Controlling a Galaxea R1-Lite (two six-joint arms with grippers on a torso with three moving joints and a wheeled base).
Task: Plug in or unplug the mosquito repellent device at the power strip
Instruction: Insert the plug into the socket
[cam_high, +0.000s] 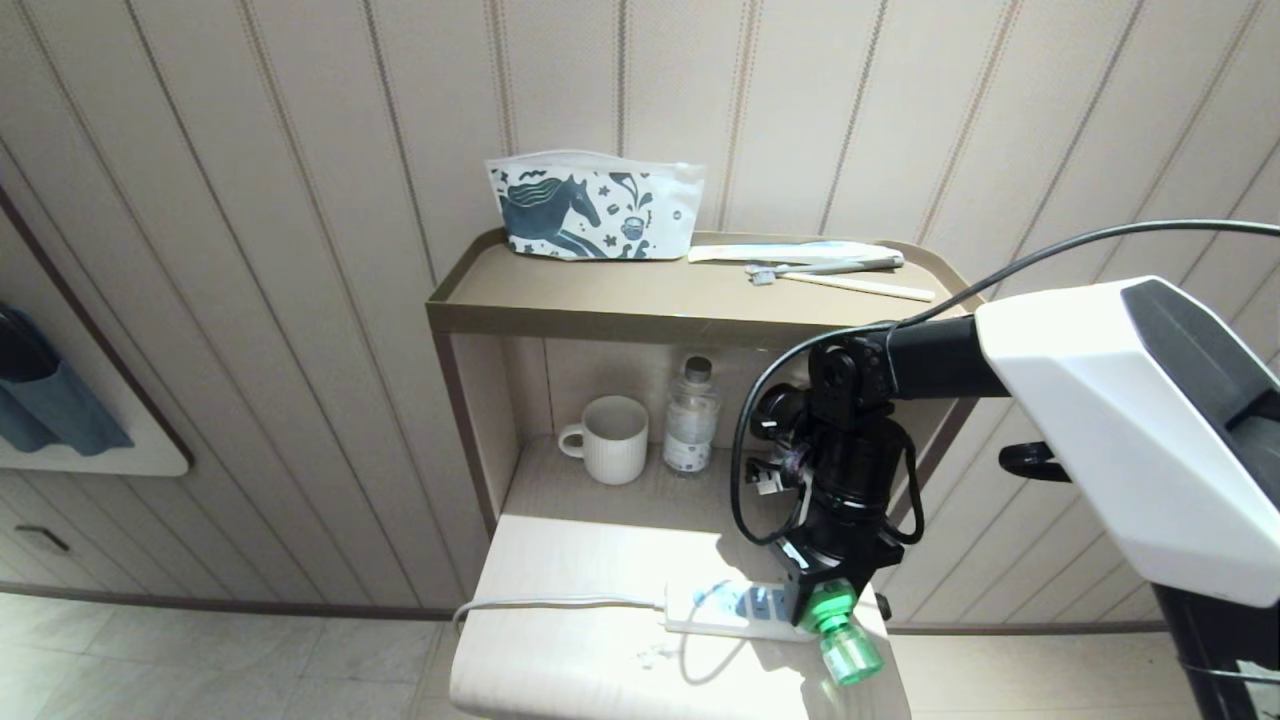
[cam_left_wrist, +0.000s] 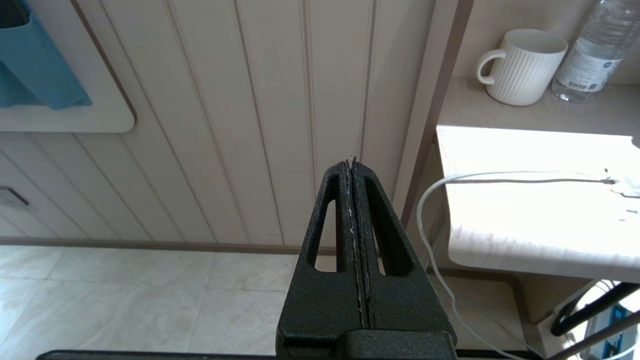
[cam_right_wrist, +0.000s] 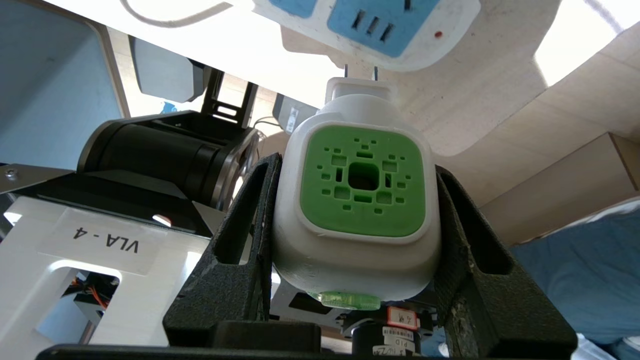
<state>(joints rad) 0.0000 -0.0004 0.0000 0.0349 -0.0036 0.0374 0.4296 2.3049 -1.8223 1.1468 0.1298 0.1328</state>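
1. Gripped between the two black fingers (cam_right_wrist: 240, 235) of the right gripper (cam_right_wrist: 356, 220) is the mosquito repellent device (cam_right_wrist: 357, 200); the jaws stand about half open, pressed on its white sides.
2. Its green vented face looks toward the wrist camera, and its two metal prongs point at the power strip (cam_right_wrist: 400, 30), their tips right at the strip's edge; whether they are seated in a socket I cannot tell.
3. Seen from the head, the device (cam_high: 840, 635) hangs at the strip's right end (cam_high: 730, 612), its long axis tilted, with the green bottle slanting out over the front right edge of the pale lower shelf (cam_high: 560, 600).
4. On that shelf the strip lies flat, its cord (cam_high: 540, 603) running left and over the edge.
5. Behind, the open cubby holds a white ribbed mug (cam_high: 608, 440) and a clear water bottle (cam_high: 691, 418), side by side and apart.
6. Up on the top shelf (cam_high: 640, 295) stand a horse-print pouch (cam_high: 592, 205) and a toothbrush (cam_high: 820, 268).
7. Off to the left, away from the shelf, the left gripper (cam_left_wrist: 354, 165) has its fingers pressed together on nothing.
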